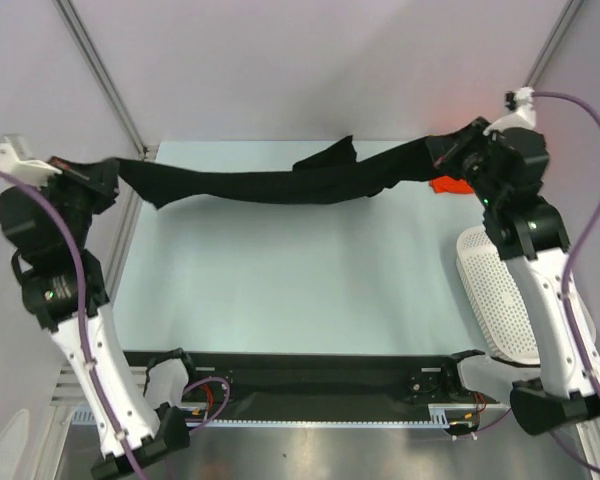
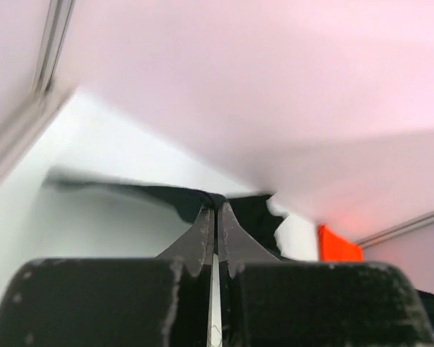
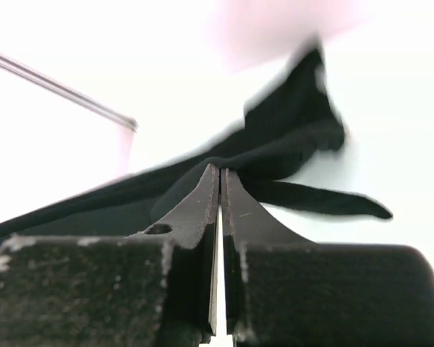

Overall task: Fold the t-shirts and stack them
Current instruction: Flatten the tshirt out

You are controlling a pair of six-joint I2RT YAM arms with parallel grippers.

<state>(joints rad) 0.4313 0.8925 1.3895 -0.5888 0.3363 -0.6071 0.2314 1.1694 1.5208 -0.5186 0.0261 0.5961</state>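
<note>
Stretching across the far side of the worktop (image 1: 280, 290), the black t-shirt (image 1: 270, 186) is held off the surface between both arms. The left fingers (image 1: 115, 172) are pinched fully together on its left end, and the right fingers (image 1: 448, 155) are clamped on its right end. The orange-red t-shirt (image 1: 446, 185) lies at the far right, just beyond the white basket (image 1: 485, 290).

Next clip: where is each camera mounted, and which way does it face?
Top external: above, behind the bases, facing down at the table; both arms show, black t-shirt stretched between.
Left wrist: on the left arm, facing rightward past the left gripper, shut on that shirt.
Right wrist: mirrored, facing leftward past the right gripper.
Shared: top and left wrist both catch the orange-red t-shirt.
</note>
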